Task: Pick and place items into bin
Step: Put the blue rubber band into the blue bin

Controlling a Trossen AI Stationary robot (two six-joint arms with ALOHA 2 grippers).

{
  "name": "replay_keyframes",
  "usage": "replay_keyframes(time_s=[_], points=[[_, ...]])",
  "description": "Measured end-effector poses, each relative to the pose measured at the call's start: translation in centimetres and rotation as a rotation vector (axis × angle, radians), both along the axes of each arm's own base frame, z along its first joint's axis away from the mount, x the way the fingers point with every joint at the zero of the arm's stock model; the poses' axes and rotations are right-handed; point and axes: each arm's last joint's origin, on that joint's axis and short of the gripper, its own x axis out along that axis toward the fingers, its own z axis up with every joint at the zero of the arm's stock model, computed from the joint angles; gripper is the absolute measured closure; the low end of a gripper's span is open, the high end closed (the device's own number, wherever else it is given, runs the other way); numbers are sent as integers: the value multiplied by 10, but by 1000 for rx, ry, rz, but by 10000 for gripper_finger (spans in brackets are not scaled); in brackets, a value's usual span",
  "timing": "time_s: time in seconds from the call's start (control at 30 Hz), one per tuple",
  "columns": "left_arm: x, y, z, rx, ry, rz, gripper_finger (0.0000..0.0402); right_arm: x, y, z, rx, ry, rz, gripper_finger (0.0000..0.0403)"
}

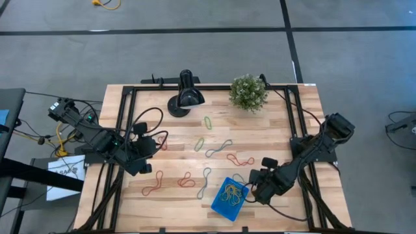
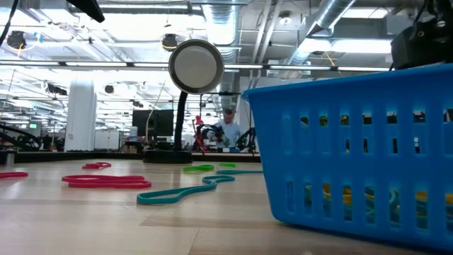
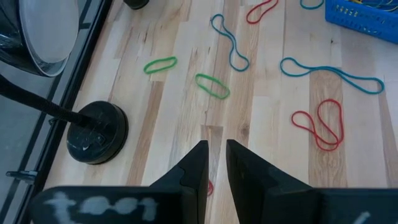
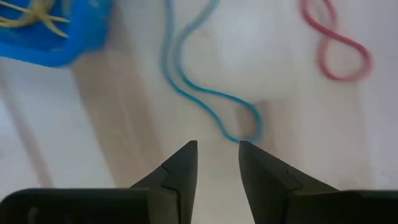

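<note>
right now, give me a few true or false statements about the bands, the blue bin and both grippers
1. The small bright blue plastic bin already holds yellow rubber bands. True.
2. The right gripper holds a band. False: its fingers are apart and empty, over a teal rubber-band loop lying on the wooden table.
3. The bin sits by the black round-headed lamp. False: it lies at the near edge, close to the right gripper; the lamp is at the far side.
4. Coloured bands are loose on the table outside the bin. True.
5. The left gripper is over the bin. False: it is on the table's left side, with the bin far off.
</note>
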Motion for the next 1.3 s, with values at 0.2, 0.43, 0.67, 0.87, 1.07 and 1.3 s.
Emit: replay_keyframes(time_s=[0.2,0.43,0.67,0.87,1.07,1.3], points=[[0,0,0,0,0,0,356,-1,-3,-14,27,-40,53,290],[0,0,0,0,0,0,356,-1,-18,-23,10,-12,8,290],[0,0,0,2,1,-2,356,-1,-19,-27,33,-28,12,290],[0,0,0,4,2,-5,356,0,-18,-27,82,3,25,317],[0,0,0,4,2,-4,356,4,-22,-27,119,13,14,374],[0,0,0,4,2,-4,356,7,-23,-21,132,4,7,399]])
